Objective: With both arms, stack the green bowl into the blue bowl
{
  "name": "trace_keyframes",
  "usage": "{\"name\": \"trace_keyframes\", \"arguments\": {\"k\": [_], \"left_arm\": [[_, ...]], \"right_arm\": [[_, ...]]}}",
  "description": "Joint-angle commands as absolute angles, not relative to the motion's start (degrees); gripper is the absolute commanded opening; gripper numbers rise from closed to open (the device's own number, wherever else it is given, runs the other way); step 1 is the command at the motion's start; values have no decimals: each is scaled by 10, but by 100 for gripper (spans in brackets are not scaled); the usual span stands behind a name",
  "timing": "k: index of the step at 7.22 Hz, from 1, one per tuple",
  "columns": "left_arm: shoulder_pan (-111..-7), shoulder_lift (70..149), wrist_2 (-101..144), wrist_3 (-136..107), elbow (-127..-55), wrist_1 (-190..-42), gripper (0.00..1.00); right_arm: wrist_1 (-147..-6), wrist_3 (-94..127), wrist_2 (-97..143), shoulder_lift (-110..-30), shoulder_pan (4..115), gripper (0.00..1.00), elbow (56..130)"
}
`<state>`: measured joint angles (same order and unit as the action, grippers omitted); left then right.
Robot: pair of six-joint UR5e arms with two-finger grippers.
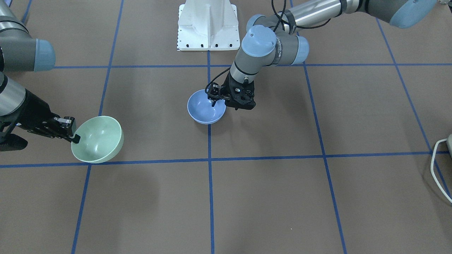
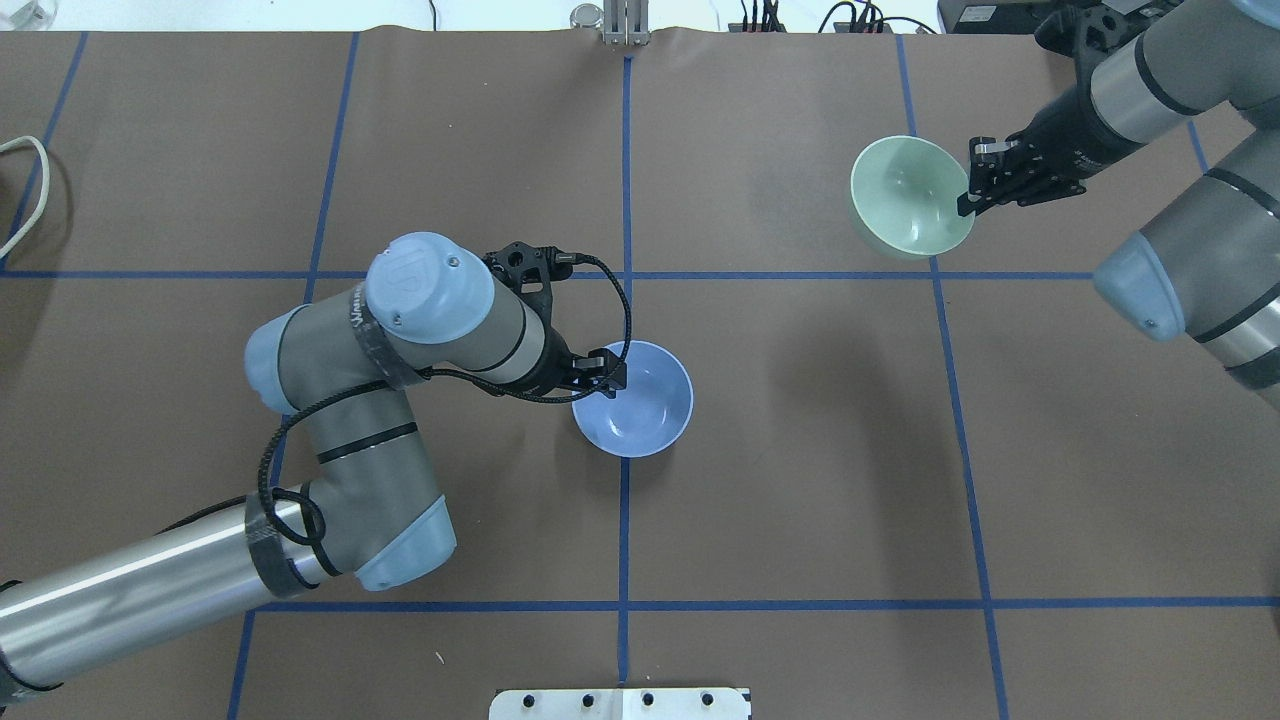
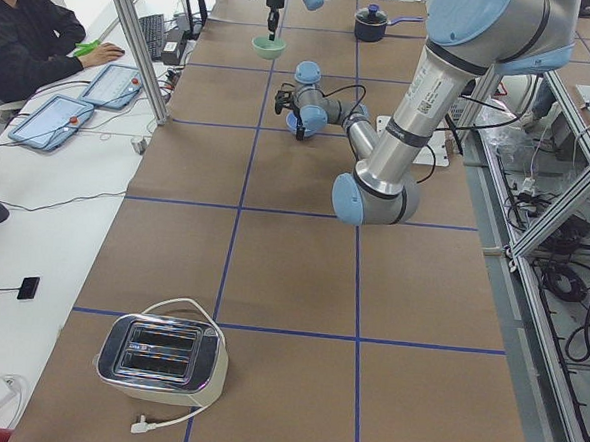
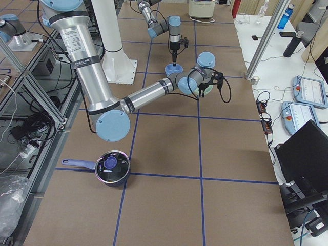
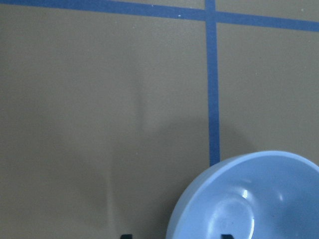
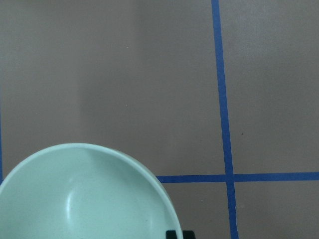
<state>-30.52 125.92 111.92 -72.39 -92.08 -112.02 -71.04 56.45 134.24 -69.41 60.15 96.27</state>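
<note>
The blue bowl (image 1: 206, 112) (image 2: 640, 405) stands upright on the table near its middle. My left gripper (image 1: 214, 101) (image 2: 603, 380) is open at the bowl's rim. In the left wrist view one of its fingertips (image 5: 227, 235) is inside the blue bowl (image 5: 249, 199) and the other outside, with a wide gap between them. My right gripper (image 1: 75, 138) (image 2: 968, 200) is shut on the rim of the green bowl (image 1: 100, 139) (image 2: 905, 195). It holds the bowl tilted and above the table, far from the blue bowl. The green bowl (image 6: 84, 199) fills the bottom of the right wrist view.
The white pedestal (image 1: 208, 24) stands at the robot's side of the table. A white cable (image 1: 436, 165) lies at the table edge. A toaster (image 3: 161, 358) stands at the left end and a dark pot (image 4: 113, 166) at the right end. An operator (image 3: 26, 34) sits beside the table.
</note>
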Motion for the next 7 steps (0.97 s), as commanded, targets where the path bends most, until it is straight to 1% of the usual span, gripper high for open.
{"name": "trace_keyframes", "arguments": {"k": [1, 2, 3, 4, 5, 7], "left_arm": [[-395, 1198, 1210, -675, -989, -1120, 97], [-455, 1151, 1249, -618, -1004, -1121, 97], [-497, 1096, 1254, -510, -1015, -1123, 97], [-570, 1061, 1297, -404, -1011, -1116, 97], [-646, 1036, 1357, -328, -995, -1116, 97], [-748, 1037, 1398, -198, -906, -1117, 97]], "right_arm": [[-710, 650, 1315, -668, 550, 0, 983], [-710, 677, 1282, -659, 512, 0, 994], [-710, 710, 1249, -645, 477, 0, 998], [-710, 741, 1233, -633, 450, 0, 1002], [-711, 769, 1212, -627, 425, 0, 1013], [-742, 780, 1184, -602, 385, 0, 1019]]}}
